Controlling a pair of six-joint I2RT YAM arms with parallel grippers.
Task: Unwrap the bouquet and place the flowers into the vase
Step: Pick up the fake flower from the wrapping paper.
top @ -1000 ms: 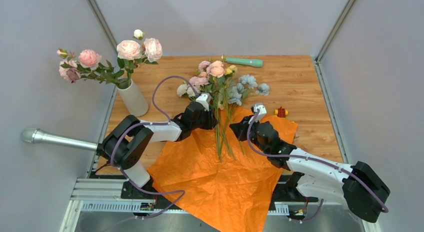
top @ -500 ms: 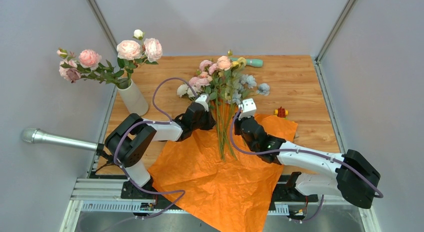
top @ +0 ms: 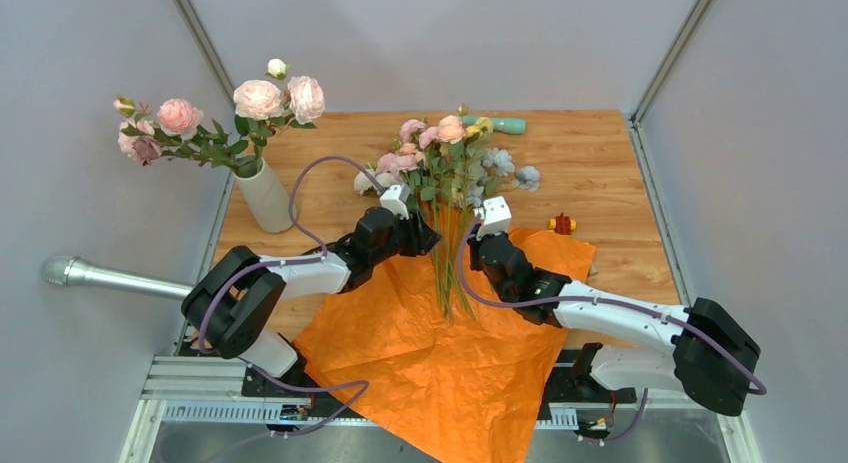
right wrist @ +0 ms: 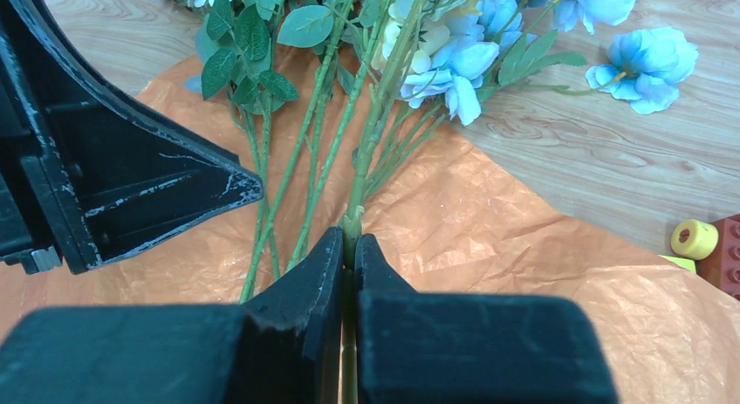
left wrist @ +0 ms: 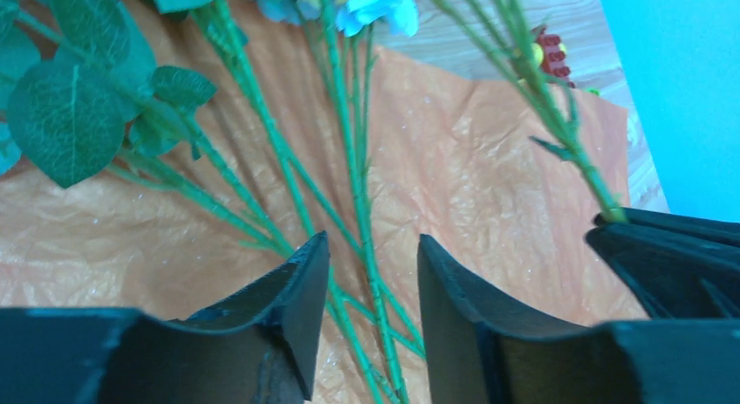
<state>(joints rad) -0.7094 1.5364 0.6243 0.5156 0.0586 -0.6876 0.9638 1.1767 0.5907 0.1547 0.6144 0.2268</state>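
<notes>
The bouquet's orange paper lies unfolded on the table under loose flowers. My right gripper is shut on one green stem and holds it raised, its peach bloom toward the back. My left gripper is open just left of it, its jaws over several stems that lie on the paper, touching none that I can see. The off-white vase stands at the left with pink flowers in it.
A teal stick lies at the back of the table behind the blooms. Small toy blocks sit right of the paper. A grey metal tube juts in from the left. Pale blue blooms rest on the wood.
My right gripper has turned with its stem, so the peach bloom has shifted a little to the right. My left arm has swung its elbow to the left, with its gripper still by the stems.
</notes>
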